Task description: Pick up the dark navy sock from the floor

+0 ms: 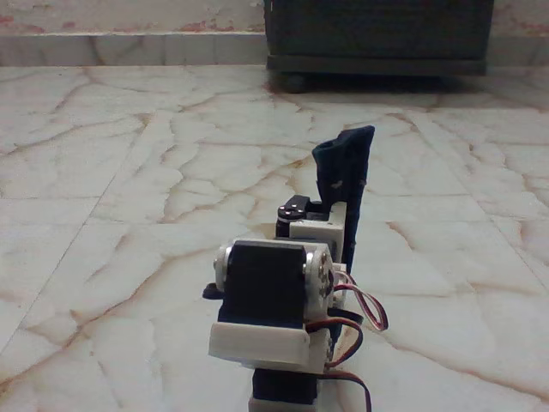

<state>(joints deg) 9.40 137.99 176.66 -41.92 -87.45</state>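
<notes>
The dark navy sock (346, 159) is off the floor (129, 180) in the fixed view, right of centre. Its upper end sticks up above the arm's front, and the rest hangs down the arm's right side as a narrow dark strip. My gripper (336, 206) faces away from the camera, mostly hidden behind the white arm's black servo blocks, and it is shut on the sock where the fabric folds over. The fingertips themselves are covered by the sock and the arm.
A dark cabinet (377, 34) on round feet stands at the back right against the wall. A low marble step (129, 47) runs along the back. Red and white wires (364, 313) loop out at the arm's right side. Open floor lies left and right of the arm.
</notes>
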